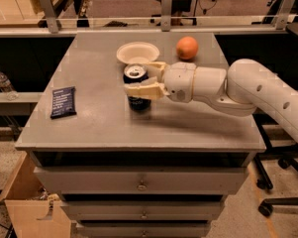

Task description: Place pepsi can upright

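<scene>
The pepsi can, dark blue with a silver top, stands upright on the grey table, just in front of the white bowl. My gripper reaches in from the right and is shut on the can. One finger crosses the can's front and the other sits behind it to the right. The can's base rests on the table or sits just above it.
A white paper bowl and an orange sit at the back of the table. A flat dark blue snack bar wrapper lies at the left. A metal rail runs behind the table, and drawers are below its front edge.
</scene>
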`<action>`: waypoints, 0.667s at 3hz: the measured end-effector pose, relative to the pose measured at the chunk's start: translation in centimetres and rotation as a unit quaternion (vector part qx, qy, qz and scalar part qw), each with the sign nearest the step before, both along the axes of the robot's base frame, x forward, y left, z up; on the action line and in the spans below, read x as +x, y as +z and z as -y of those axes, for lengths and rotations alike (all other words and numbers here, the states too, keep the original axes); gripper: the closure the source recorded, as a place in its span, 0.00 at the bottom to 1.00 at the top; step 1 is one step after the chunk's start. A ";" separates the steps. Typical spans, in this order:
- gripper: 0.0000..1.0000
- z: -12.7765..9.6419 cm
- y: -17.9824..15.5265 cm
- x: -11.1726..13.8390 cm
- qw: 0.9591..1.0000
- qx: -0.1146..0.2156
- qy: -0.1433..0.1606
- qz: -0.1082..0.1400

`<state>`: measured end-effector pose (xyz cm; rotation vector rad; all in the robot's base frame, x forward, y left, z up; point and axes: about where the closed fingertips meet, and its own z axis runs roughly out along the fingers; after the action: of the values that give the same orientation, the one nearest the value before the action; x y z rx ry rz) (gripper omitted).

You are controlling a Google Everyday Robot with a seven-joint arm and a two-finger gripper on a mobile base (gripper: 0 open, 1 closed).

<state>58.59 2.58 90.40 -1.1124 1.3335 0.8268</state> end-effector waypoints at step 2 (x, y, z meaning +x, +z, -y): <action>0.59 -0.5 0.1 -0.1 1.000 0.000 0.004 0.001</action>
<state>58.45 3.09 90.52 -1.1201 1.3280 0.8317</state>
